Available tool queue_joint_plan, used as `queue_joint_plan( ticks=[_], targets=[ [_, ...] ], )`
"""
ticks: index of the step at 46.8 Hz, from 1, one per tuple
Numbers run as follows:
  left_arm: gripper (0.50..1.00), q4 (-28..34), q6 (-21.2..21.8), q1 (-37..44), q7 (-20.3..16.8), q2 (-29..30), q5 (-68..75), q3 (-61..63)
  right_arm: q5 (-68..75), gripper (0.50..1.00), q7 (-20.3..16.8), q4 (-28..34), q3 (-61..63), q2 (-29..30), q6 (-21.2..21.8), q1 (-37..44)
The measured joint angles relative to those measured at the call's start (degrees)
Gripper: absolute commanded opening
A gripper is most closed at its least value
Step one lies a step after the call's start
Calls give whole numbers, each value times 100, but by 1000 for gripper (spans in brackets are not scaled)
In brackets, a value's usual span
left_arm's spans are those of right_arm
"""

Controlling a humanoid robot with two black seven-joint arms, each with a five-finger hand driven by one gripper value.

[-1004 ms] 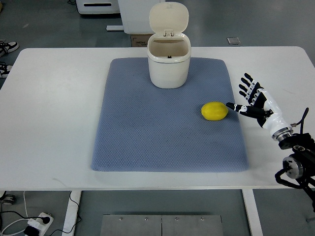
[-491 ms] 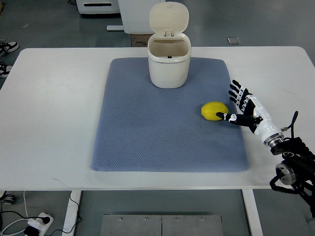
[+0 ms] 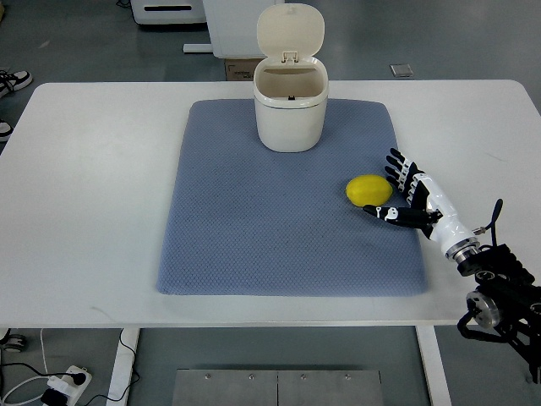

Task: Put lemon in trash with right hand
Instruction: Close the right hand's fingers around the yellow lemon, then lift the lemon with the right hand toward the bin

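I see the right robot hand [image 3: 404,191] entering from the lower right edge, its arm angled up and to the left over the tabletop [image 3: 93,186]; its fingers [image 3: 397,162] are spread apart and grip nothing; the thumb points left, low along the near side of the fruit. Just beside the robot hand, on its left, the lemon [image 3: 369,190] lies on the blue mat [image 3: 254,220]; the dark fingertips sit at the lemon's right edge and the thumb tip at its lower edge; I cannot tell whether either touches the skin. The lemon rests near the mat's right border, on the mat and not on bare tabletop. Farther from the robot hand, up and to the left, the trash bin [image 3: 290,114] stands upright on the far part of the mat; its lid [image 3: 290,30] is swung back and open; the inside that shows is dark beige, and I cannot read its contents. The lemon is well apart from the bin. Beyond the tabletop's far edge I note grey floor and a white cabinet base.
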Motion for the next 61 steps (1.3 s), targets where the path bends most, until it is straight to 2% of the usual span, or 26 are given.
queue_joint_plan(
  ticks=[9, 16, 26, 29, 32, 33, 34, 49, 61],
  targets=[
    [1000, 0, 0, 0, 0, 0, 0, 0, 0, 964, 0, -155, -66, 103, -88, 1],
    [1000, 0, 0, 0, 0, 0, 0, 0, 0, 901, 0, -205, -78, 131, -95, 3],
    [1000, 0, 1, 0, 0, 0, 0, 0, 2, 745, -4, -209, -79, 131, -92, 2],
    [1000, 0, 1, 0, 0, 0, 0, 0, 4, 665, -4, -209, -84, 131, -90, 4],
    [1000, 0, 2, 0, 0, 0, 0, 0, 6, 569, -5, -205, -85, 131, -85, 6],
    [1000, 0, 2, 0, 0, 0, 0, 0, 7, 523, -5, -203, -85, 132, -83, 7],
    [1000, 0, 2, 0, 0, 0, 0, 0, 7, 500, -5, -202, -85, 131, -82, 8],
    [1000, 0, 1, 0, 0, 0, 0, 0, 89, 500, -11, -189, 9, 154, -94, 33],
    [1000, 0, 1, 0, 0, 0, 0, 0, 96, 500, -8, -171, 97, 116, -168, 367]
  ],
)
